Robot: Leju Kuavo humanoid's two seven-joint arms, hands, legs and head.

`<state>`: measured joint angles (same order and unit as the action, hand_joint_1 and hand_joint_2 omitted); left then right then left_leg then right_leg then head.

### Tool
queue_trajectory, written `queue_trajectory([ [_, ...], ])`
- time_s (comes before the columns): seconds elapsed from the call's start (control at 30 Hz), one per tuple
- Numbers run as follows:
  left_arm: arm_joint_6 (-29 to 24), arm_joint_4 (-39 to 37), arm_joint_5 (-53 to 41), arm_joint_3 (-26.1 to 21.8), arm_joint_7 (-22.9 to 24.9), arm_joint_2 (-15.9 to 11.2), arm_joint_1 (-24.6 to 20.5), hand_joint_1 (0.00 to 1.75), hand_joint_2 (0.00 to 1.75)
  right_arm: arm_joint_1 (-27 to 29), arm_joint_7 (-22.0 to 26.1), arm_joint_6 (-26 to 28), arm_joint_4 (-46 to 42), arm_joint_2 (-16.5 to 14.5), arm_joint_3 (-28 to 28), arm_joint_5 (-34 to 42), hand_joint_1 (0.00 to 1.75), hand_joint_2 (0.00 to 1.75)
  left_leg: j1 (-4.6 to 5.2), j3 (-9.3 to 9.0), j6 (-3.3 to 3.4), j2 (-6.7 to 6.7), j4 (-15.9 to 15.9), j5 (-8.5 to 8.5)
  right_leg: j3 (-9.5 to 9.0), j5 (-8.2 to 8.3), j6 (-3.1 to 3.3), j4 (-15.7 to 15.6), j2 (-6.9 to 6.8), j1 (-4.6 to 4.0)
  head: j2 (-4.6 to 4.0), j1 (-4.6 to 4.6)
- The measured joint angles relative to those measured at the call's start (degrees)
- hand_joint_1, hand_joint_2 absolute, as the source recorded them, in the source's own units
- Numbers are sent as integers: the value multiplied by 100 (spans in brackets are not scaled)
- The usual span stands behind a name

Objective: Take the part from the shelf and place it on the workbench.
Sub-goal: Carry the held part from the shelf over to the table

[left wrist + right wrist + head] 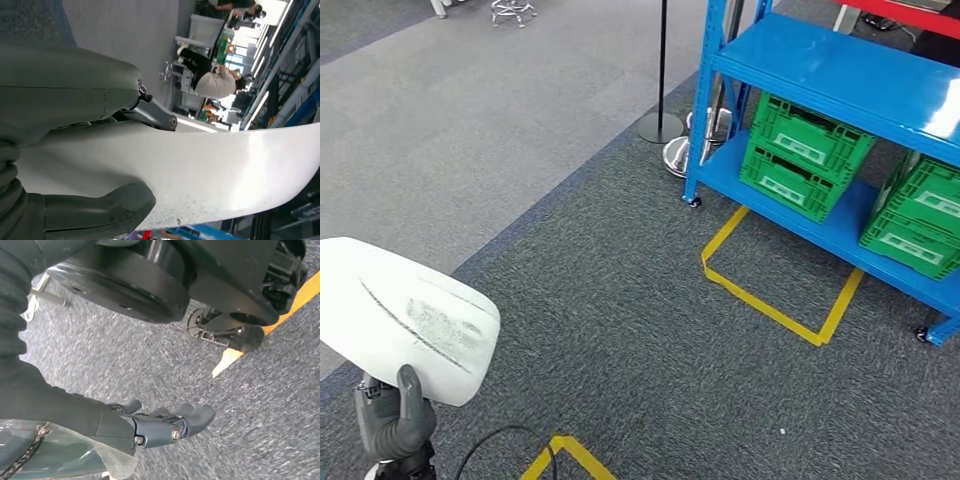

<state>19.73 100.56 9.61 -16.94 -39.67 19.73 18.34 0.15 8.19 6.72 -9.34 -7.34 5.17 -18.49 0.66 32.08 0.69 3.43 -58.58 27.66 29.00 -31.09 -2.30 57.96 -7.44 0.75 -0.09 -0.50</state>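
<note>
A large white curved part (399, 318) is at the lower left of the head view, scuffed with dark marks on its top. My left hand (395, 420) grips it from below, thumb curled up against its edge. In the left wrist view the white part (226, 175) runs across the picture with my left hand (75, 150) clamped on it, thumb on one face and fingers on the other. My right hand (162, 422) hangs over the grey carpet, fingers apart and nothing in them.
A blue shelf (841, 70) stands at the upper right with green crates (803, 150) on its lower level. Yellow floor tape (773, 305) marks a box before it. A black post base (660, 125) stands nearby. A seated person (215, 80) is far off.
</note>
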Motion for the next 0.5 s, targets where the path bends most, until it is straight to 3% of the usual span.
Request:
queue_trajectory([
  [0.07,-9,32,-22,-14,0,14,5,175,175,-6,-1,-4,-1,-3,-7,-11,0,175,-26,12,78,-138,49,-53,88,-179,-46,203,275,12,0,12],
  [0.13,-40,47,-115,-20,0,19,3,175,175,0,8,-16,-1,-5,-19,-16,0,175,-26,38,138,-270,64,-95,379,-534,-46,833,618,11,0,22],
  [0.2,-76,62,-238,-22,0,20,21,175,175,-17,19,-29,-2,-5,-31,-16,0,175,-3,66,171,-417,59,-118,663,-740,-27,1445,717,-11,0,22],
  [0.23,-89,76,-277,-25,0,21,34,175,175,-27,17,-33,-2,-6,-36,-17,0,175,6,72,176,-499,54,-125,689,-684,-12,1505,734,-22,0,22],
  [0.3,-102,116,-305,-36,0,27,52,175,175,-27,4,-26,-2,-7,-43,-25,0,175,13,72,172,-674,34,-133,456,-302,24,1026,818,-29,0,22],
  [0.37,-105,160,-320,-44,0,34,55,175,175,-6,-8,-15,2,-10,-45,-32,0,175,20,102,148,-833,-11,-141,147,-33,55,348,1081,-8,0,21],
  [0.43,-107,205,-343,-46,0,35,59,175,175,8,-11,-6,5,-23,-48,-39,0,175,14,183,90,-964,-47,-175,15,-23,73,56,1232,1,0,16],
  [0.5,-115,238,-357,-50,0,33,72,175,175,4,-11,-1,5,-45,-52,-45,0,175,-1,255,18,-1055,-61,-217,-8,-6,114,6,1121,3,0,15],
])
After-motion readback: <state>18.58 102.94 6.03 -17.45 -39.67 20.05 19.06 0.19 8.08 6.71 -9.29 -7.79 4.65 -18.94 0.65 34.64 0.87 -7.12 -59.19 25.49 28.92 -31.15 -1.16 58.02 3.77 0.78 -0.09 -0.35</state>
